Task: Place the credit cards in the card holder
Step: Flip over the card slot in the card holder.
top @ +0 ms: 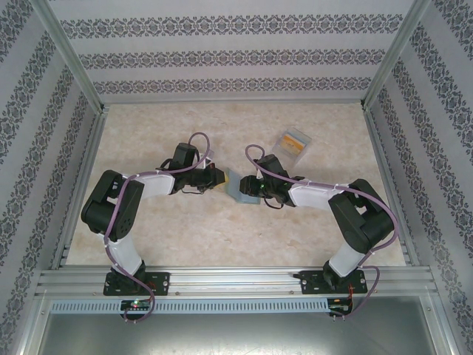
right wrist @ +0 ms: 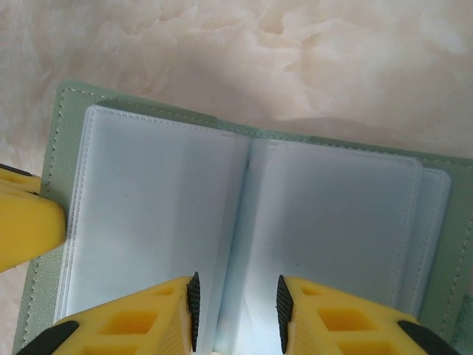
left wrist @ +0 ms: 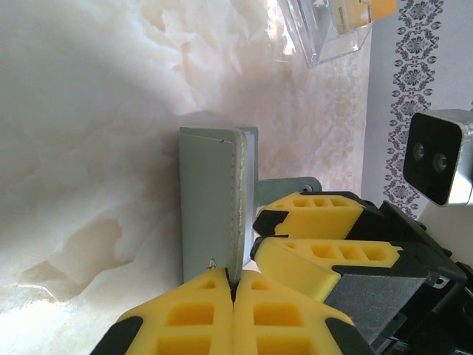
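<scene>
1. Card holder (top: pixel 240 188) sits mid-table between both claws. The credit cards (top: pixel 298 146) lie well apart in the clear case (top: pixel 284 137).
2. Left wrist: my left gripper (left wrist: pixel 233 287) is pinched on the holder's cover, which stands on edge.
3. Right wrist: my right gripper (right wrist: pixel 236 310) has its fingers apart over the open sleeves. I judge the opening step is in hand. Next, I must fetch a card.

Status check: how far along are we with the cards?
Done: the card holder is open, its sleeves looking empty. In hand: the left tool is shut on its cover edge, the right tool open over the fold. Remaining: the credit cards sit in the clear case; none is loaded.
</scene>
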Robot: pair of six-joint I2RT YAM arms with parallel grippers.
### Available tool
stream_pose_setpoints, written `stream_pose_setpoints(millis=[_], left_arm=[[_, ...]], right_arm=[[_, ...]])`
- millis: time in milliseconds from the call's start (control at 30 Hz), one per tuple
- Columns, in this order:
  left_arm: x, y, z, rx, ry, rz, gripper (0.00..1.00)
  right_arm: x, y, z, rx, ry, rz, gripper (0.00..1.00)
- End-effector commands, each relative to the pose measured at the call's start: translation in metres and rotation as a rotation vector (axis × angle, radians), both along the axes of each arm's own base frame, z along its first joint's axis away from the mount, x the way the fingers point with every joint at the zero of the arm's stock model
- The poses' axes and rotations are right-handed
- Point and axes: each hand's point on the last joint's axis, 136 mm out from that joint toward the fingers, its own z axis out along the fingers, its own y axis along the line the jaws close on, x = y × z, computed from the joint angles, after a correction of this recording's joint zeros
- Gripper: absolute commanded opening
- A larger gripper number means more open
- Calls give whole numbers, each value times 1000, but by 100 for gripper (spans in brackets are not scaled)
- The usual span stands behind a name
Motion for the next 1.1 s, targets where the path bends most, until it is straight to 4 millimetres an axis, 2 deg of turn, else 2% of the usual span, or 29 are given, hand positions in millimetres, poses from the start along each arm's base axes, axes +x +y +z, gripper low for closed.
stream_pose_setpoints(millis=[0, 100, 200, 300, 367, 500, 667, 900, 1067], left_arm=[[8, -1, 12, -15, -45, -23, 4], [7, -1, 12, -4, -41, -34, 0], [6, 0, 13, 2, -40, -28, 0], [6, -1, 12, -2, -41, -31, 0], [7, -1, 12, -4, -36, -29, 0], [6, -2, 11, -15, -31, -26, 0], [5, -1, 10, -14, -27, -24, 0], [4, -2, 9, -24, -19, -22, 0], [4, -2, 8, -25, -17, -20, 0]], right_arm=[[-1, 2, -5, 12, 11, 0, 37], [2, 1, 0, 47, 27, -28, 44], [6, 10, 21, 110, 10, -22, 49], [4, 18, 34, 53, -68, 25, 56], [0, 23, 33, -4, -102, 64, 59], [-5, 36, 24, 27, -79, 99, 60], [-3, 39, 20, 37, -72, 91, 60], [-3, 36, 6, 5, -50, 76, 59], [-2, 21, 0, -37, -47, 20, 58]])
